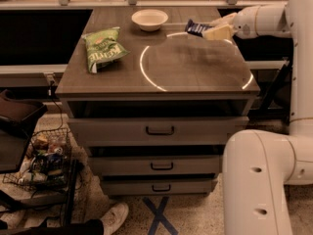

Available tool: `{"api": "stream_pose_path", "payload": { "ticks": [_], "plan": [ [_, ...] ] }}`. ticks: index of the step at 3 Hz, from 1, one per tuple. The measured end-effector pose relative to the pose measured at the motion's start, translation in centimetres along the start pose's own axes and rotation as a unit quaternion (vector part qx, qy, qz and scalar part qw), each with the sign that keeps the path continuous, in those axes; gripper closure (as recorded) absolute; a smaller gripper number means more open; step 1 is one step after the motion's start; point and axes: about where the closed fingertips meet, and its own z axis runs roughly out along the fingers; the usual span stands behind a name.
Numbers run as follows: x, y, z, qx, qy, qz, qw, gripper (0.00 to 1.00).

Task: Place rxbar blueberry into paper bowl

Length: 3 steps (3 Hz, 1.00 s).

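The rxbar blueberry (pixel 197 28), a small dark blue bar, hangs just above the back right of the wooden tabletop (pixel 195 67). My gripper (pixel 211 31) comes in from the right and is shut on the bar's right end. The paper bowl (pixel 149 19), off-white and round, stands at the back middle of the table, a short way left of the bar. Nothing lies in the bowl.
A green chip bag (pixel 103 48) lies on the left of the tabletop. A pale ring (pixel 146 72) marks the table's surface. Drawers (pixel 159 130) are below. A wire basket (pixel 41 160) sits on the floor at left, and my white arm reaches in at lower right.
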Motion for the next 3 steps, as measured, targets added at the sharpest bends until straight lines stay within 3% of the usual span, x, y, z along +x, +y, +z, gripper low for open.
{"api": "stream_pose_path", "payload": {
  "ticks": [1, 2, 3],
  "plan": [
    [-0.3, -0.4, 2.5, 0.028, 0.009, 0.005, 0.9995, 1.0],
    [3.2, 0.1, 4.8, 0.032, 0.033, 0.028, 0.9985, 1.0],
    [2.8, 0.2, 4.8, 0.029, 0.035, 0.024, 0.9987, 1.0]
  ]
}}
